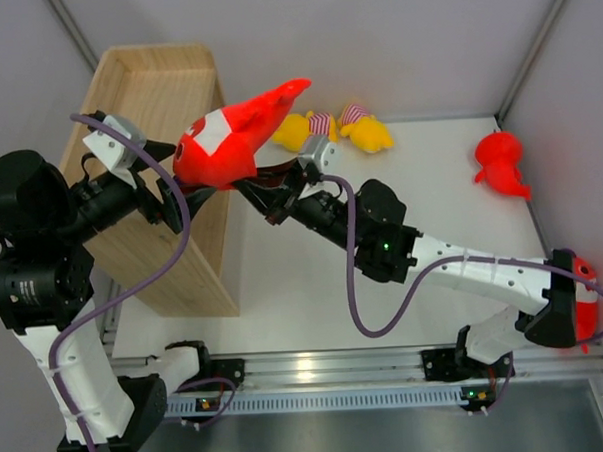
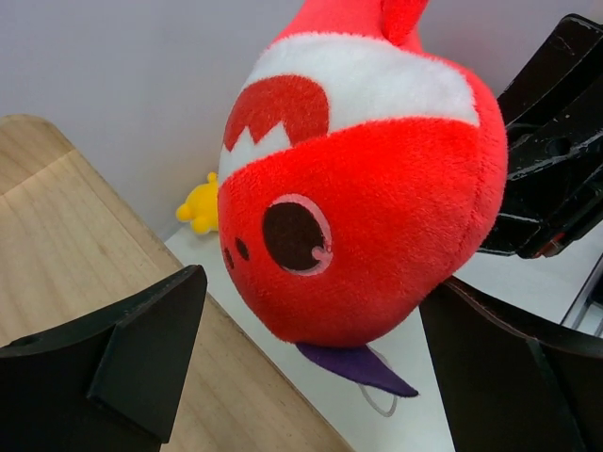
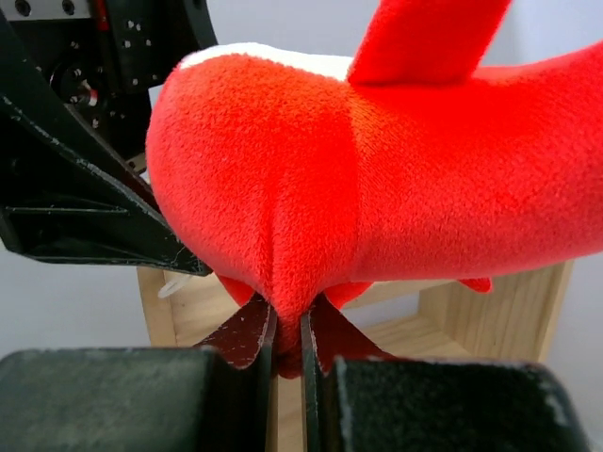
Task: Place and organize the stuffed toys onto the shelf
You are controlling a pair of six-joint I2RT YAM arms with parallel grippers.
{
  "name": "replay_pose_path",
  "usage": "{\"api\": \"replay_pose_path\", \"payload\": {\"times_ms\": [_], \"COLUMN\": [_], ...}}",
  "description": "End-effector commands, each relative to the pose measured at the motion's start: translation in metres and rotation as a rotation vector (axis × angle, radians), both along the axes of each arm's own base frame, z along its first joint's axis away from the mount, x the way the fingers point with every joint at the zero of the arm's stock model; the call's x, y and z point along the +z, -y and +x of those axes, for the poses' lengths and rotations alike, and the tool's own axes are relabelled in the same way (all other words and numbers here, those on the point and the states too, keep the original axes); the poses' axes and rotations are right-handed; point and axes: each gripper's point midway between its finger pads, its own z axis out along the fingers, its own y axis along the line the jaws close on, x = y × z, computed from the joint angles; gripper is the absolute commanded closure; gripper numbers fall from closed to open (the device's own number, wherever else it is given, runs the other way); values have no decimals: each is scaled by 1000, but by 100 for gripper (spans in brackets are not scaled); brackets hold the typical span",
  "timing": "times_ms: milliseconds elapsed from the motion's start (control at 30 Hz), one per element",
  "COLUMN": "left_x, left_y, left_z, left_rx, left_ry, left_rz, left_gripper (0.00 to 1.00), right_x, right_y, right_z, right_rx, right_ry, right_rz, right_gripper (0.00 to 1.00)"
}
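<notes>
Our right gripper (image 3: 287, 348) clamps only a thin fold of the red shark (image 1: 233, 139) (left gripper (image 2: 316, 325) spread apart around it); we risk it slipping short of the shelf (image 1: 155, 82).

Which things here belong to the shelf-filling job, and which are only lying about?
Belong:
held red shark, pinched by the right end effector
red shark near the right wall
red shark by the right elbow
left yellow toy
right yellow toy
shelf

Only lying about:
purple cables
metal rail
</notes>
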Motion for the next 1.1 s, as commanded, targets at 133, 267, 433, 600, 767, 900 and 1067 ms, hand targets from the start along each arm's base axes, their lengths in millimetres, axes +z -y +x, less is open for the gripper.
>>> {"api": "replay_pose_path", "payload": {"times_ms": [133,267,433,600,767,900,1067], "left_x": [16,15,0,-8,-10,-11,-11], "left_y": [3,-3,-9,-9,-2,2,4], "left_z": [2,-1,12,24,26,22,15], "left_rx": [-37,-5,16,-23,-89,-122,-131], "left_ry": [117,174,180,223,241,242,246], "left_rz": [28,80,137,211,223,214,208], "left_gripper": [69,100,100,100,100,100,100], "right_x": [31,10,-3,24,80,98,113], "right_y": [-10,-1,56,134,166,131,91], "right_z": [-61,-67,-52,-40,-33,-5,25], "right_rx": [262,269,103,-58,-151,-211,-135], "right_ry": [136,173,113,9,-39,-52,-98], "right_rz": [-25,-138,-295,-292,-185,-207,-190], "right_gripper": [99,58,6,1,1,1,0]}}
